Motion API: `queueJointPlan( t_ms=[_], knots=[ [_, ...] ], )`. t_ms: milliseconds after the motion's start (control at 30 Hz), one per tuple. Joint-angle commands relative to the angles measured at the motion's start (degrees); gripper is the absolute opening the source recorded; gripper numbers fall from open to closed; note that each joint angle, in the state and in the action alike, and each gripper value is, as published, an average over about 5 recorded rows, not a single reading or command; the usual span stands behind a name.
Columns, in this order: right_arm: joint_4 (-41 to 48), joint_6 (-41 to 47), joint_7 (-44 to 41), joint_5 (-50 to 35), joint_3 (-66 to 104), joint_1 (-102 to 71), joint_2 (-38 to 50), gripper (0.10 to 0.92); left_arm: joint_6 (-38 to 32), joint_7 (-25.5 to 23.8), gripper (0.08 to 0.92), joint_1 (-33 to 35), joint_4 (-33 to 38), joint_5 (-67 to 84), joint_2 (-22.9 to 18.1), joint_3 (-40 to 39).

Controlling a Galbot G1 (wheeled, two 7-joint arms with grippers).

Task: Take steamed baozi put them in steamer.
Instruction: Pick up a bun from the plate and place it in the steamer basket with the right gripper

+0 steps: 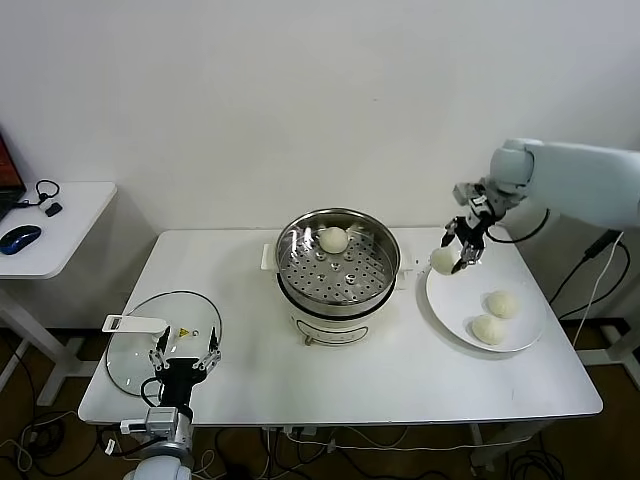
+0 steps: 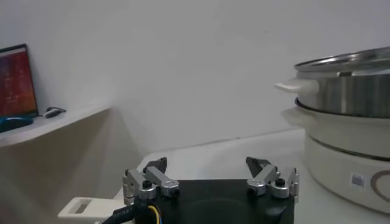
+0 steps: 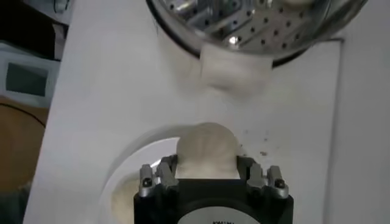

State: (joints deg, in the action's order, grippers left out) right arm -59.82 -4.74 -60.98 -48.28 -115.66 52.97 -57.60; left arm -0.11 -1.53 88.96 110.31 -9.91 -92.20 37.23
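Observation:
The steamer [image 1: 338, 262] stands mid-table, a steel perforated basket on a white pot base, with one baozi [image 1: 333, 240] inside at its back. My right gripper [image 1: 460, 252] is shut on a second baozi [image 1: 442, 261] and holds it above the left edge of the white plate [image 1: 455, 300]. In the right wrist view that baozi [image 3: 206, 150] sits between the fingers, with the steamer's rim [image 3: 244, 36] beyond. Two more baozi [image 1: 502, 304] [image 1: 487, 329] lie on the plate. My left gripper [image 1: 184, 357] is open and empty, parked at the front left.
A round glass lid [image 1: 145, 345] with a white handle lies at the front left, under the left gripper. A side desk [image 1: 55, 225] with a mouse stands to the left. The steamer's side [image 2: 347, 152] shows close in the left wrist view. Cables hang off the table's right.

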Motion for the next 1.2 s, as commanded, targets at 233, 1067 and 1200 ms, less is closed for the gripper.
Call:
queueJointPlan(
  t_ms=[233,1067,1200],
  knots=[
    [-12.57,3.82,-1.11,-14.12,-7.22,21.86,-10.21,0.646,0.08,-0.28,0.823,0.62,1.80,0.06,-1.39,-0.80],
    [0.29,17.23,11.32,-14.54,4.99,-3.22,-29.75,0.647,0.10,-0.40,0.823,0.59,2.13,0.17,-1.75,0.07],
    [4.24,17.55,11.51,-13.67,5.91,-7.27,-31.41,0.645,0.05,-0.39,0.823,0.66,1.96,0.16,-1.79,0.18]
  ],
)
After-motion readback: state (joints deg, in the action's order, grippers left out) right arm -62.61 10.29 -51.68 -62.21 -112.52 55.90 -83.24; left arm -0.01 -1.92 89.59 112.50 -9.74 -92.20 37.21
